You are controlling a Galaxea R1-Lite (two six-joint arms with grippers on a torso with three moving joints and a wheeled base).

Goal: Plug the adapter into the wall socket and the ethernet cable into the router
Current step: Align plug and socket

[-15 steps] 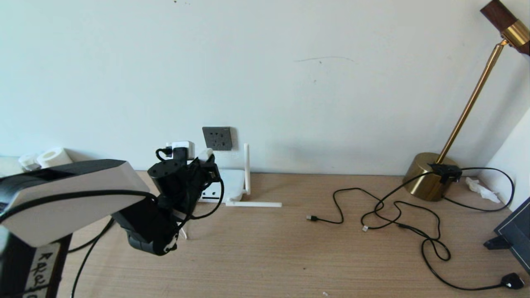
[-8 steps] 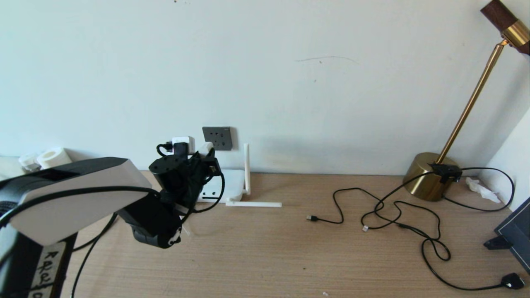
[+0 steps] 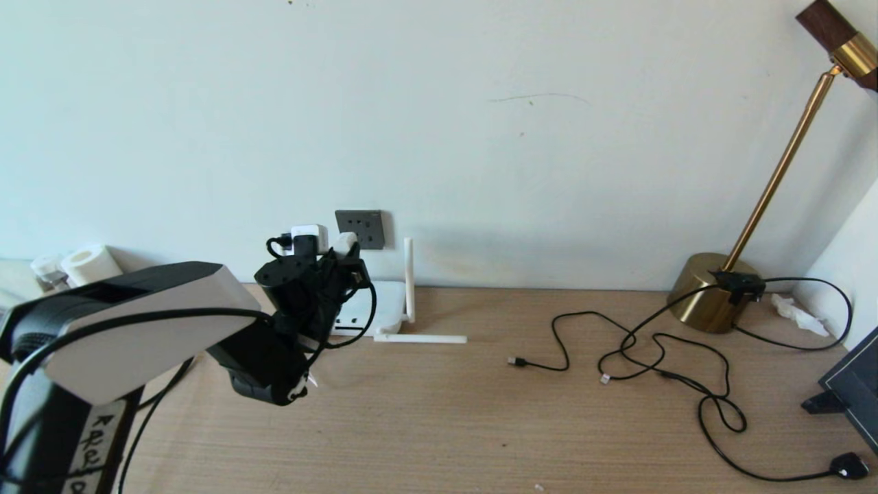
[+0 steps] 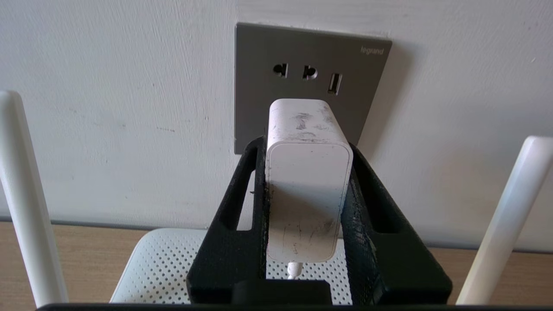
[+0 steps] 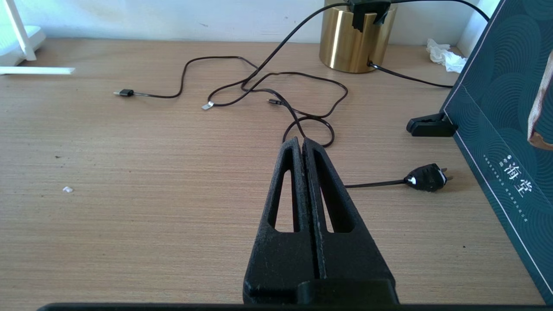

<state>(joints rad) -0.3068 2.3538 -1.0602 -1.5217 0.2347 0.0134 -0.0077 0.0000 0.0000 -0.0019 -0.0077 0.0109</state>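
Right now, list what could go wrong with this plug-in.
1. The left gripper holds the adapter close before the wall socket; its pins are hidden, so they may miss the holes.
2. The router and its antennas sit close below; the arm could knock them.

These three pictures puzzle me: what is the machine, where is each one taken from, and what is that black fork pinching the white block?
It is a two-armed robot. The wide picture comes from a camera on its head; the other two come from cameras on its wrists, looking along the fingers. The black fork is the left gripper, shut on the adapter, a white power plug held just before the grey wall socket, not yet in it. Below lies the white router with stick antennas. The right gripper is shut, empty, hovering over the wooden table, where thin black cables and a brass lamp base lie.
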